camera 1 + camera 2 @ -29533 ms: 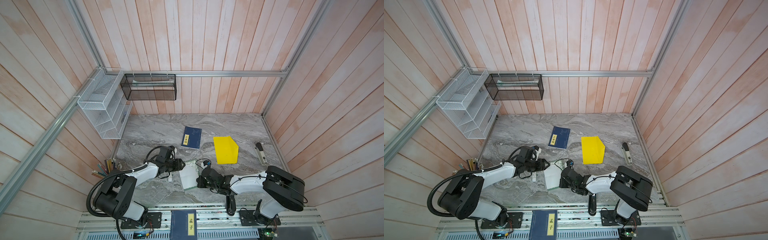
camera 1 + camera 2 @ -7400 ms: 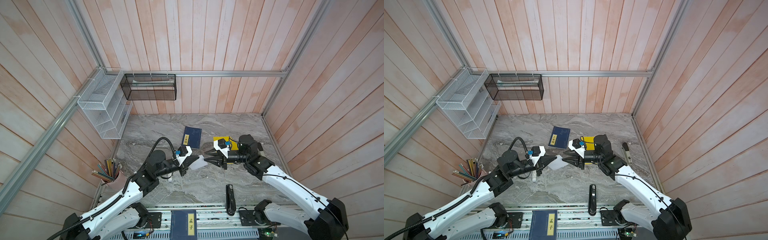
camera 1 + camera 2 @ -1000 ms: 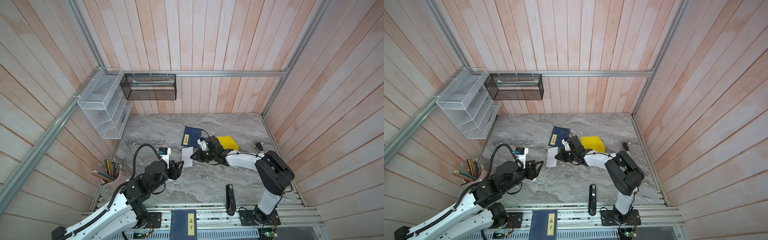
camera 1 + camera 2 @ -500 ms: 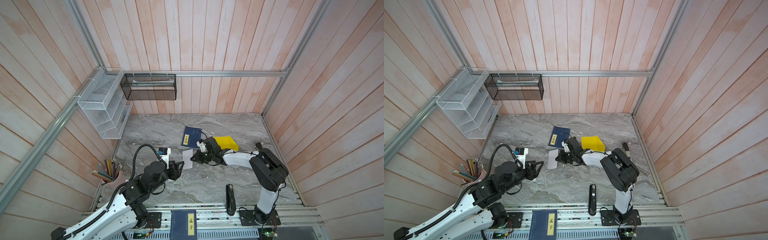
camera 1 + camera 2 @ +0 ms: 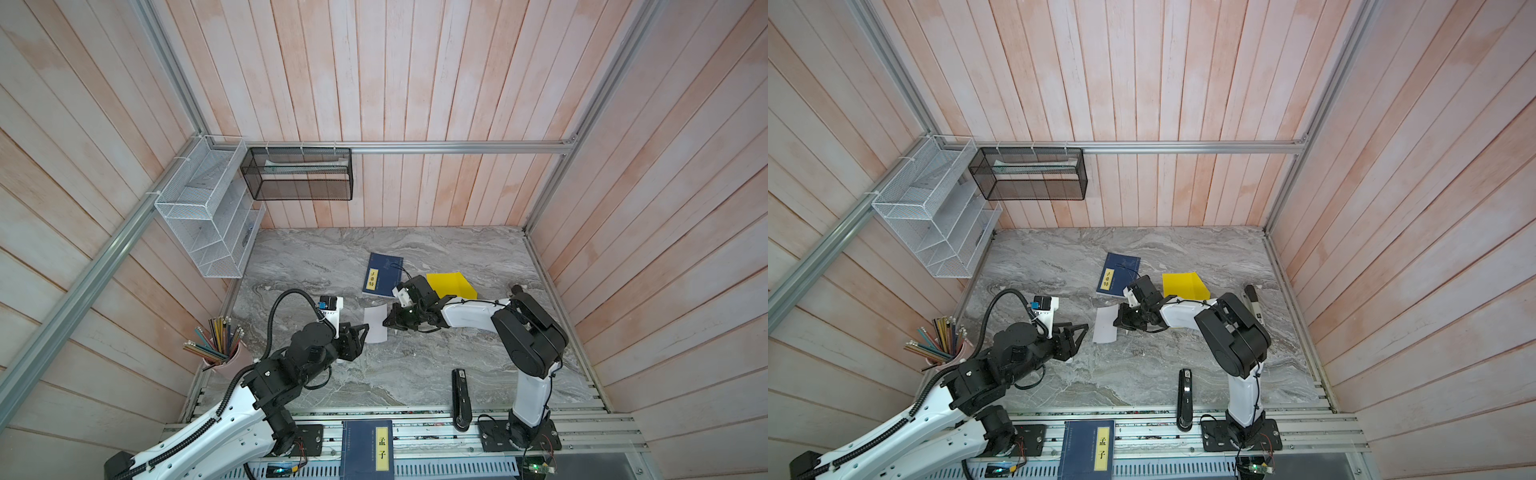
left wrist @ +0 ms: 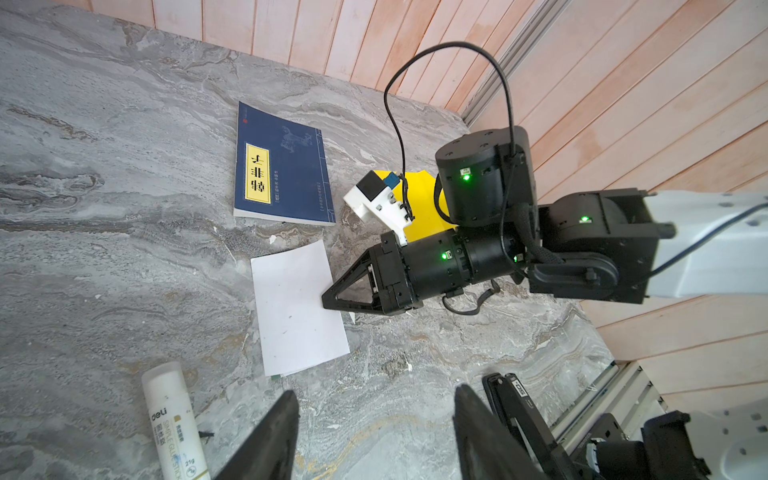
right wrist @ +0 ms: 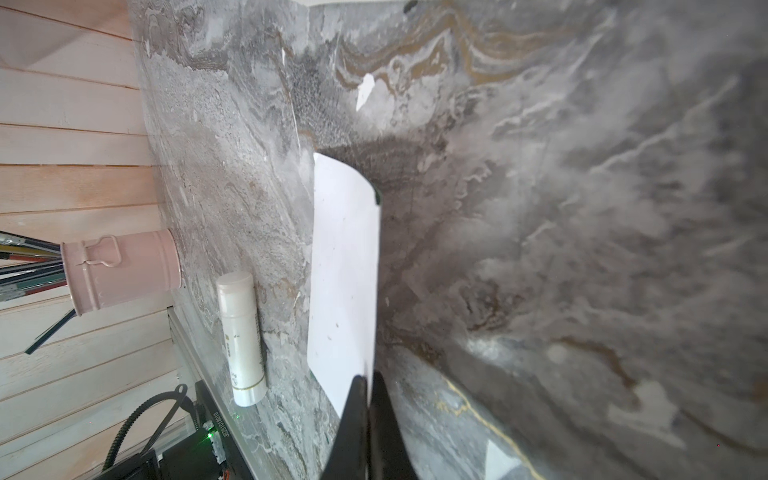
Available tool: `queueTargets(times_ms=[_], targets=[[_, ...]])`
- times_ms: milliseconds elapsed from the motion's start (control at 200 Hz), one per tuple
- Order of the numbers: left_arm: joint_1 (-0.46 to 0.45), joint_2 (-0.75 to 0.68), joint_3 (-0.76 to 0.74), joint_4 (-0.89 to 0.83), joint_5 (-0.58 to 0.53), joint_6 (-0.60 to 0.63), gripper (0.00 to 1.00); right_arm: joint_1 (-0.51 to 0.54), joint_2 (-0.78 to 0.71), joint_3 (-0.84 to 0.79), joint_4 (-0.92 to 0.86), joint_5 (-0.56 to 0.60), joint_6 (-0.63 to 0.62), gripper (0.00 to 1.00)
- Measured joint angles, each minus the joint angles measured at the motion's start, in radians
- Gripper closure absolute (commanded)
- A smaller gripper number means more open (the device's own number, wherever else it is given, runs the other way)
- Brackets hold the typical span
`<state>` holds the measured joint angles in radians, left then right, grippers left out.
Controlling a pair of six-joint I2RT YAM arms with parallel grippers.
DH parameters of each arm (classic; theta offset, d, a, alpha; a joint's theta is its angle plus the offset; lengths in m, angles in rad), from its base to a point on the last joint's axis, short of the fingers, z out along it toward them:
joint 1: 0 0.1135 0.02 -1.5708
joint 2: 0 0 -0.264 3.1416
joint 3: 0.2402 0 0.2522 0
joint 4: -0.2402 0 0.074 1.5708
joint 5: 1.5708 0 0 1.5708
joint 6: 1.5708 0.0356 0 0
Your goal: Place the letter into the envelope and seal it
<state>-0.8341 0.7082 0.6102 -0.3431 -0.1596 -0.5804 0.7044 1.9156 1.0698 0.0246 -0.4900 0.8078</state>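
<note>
The right gripper (image 6: 328, 300), jaws pressed together on the right edge of the letter (image 6: 297, 307), held its long axis front to back, with the envelope (image 5: 451, 284) behind its wrist.

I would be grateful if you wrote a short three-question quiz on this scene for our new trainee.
1. True or false: the letter is already inside the envelope.
2. Which gripper is shut on the letter's edge: A) left gripper B) right gripper C) neither?
3. Fill in: the capped white tube lying beside the letter in the left wrist view is a ____.

Key: 1 false, the letter lies outside on the table, apart from the envelope. 2 B, its fingers pinch the sheet; the left gripper is open and empty. 3 glue stick.
</note>
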Motion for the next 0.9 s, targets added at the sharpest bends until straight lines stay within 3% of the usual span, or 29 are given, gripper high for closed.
queueTargets(times_ms=[900], targets=[[0.0,0.01,-0.001,0.015,0.003,0.004,0.38,0.0,0.067,0.087,-0.066,0.029,-0.021,0.85]])
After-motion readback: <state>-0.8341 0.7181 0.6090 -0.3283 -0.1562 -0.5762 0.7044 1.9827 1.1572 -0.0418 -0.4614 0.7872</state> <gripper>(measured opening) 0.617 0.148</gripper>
